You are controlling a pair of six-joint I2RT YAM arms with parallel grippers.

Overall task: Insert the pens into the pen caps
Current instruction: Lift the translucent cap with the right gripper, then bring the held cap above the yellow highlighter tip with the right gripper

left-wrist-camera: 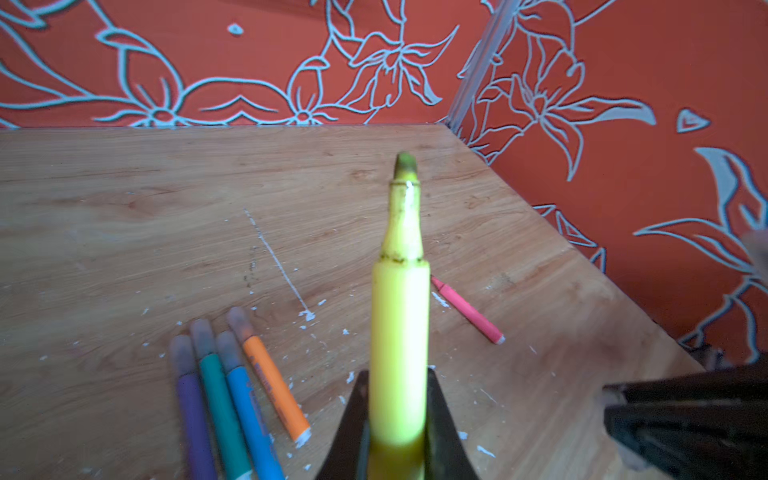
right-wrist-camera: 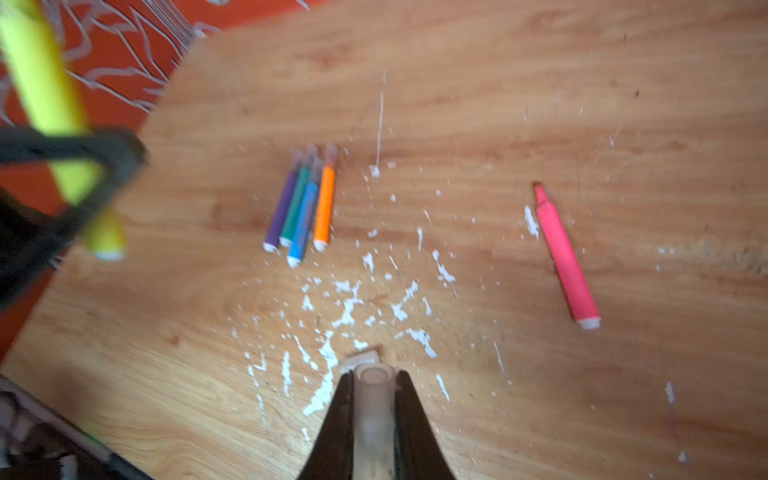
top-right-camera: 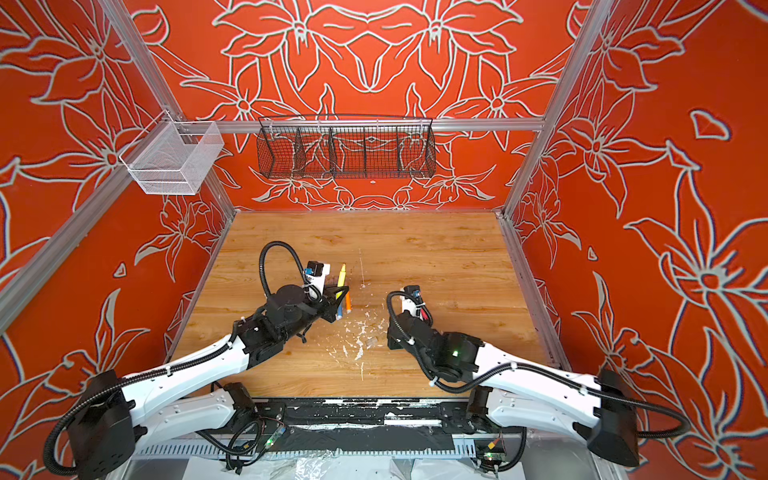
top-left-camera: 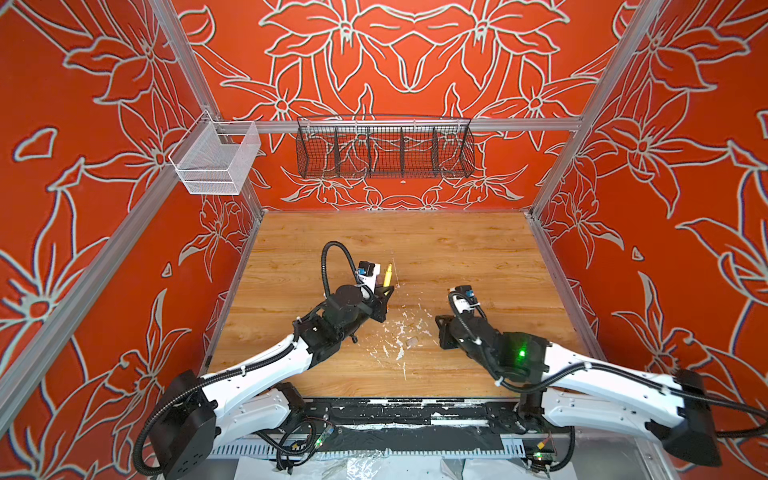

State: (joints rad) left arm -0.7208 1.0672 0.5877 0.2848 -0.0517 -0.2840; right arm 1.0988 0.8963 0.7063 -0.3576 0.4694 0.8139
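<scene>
Nearest: a short clear plastic pen cap (right-wrist-camera: pixel 374 415), pinched between the black fingers of the right gripper (right-wrist-camera: pixel 375 376), its open mouth facing out past the fingertips.
Left gripper: the left gripper (left-wrist-camera: pixel 397 376) is clamped round the lower barrel of a slim yellow marker pen (left-wrist-camera: pixel 400 332). The pen's bare tip points away from the fingers, and the pen is clear of the table.
Other pens: the purple, green, blue and orange marker pens (left-wrist-camera: pixel 218 386) lie side by side on the wooden tabletop (right-wrist-camera: pixel 540 83), each already capped. A pink-red marker pen (right-wrist-camera: pixel 565 257) lies well apart from them, uncapped.
Spare cap: what looks like a second clear tube (top-right-camera: pixel 371 341) lies among the white paint flecks (right-wrist-camera: pixel 345 307), just beyond the right fingertips.
Step in hand: probably bringing the held cap to the yellow tip.
Doing it well: turn the cap's mouth to face the tip and line up the two axes before closing the gap. Push straight along the barrel. A skewed push would likely pivot the smooth cap in the grip.
Left arm: reaches to mid-table in both top views, with the pen raised and its tip pointing toward the back wall.
Right arm: raised well above the table at the right edge of the flecked patch, with the wrist angled toward the centre. The two grippers are apart, and the cap and tip are not yet aligned.
</scene>
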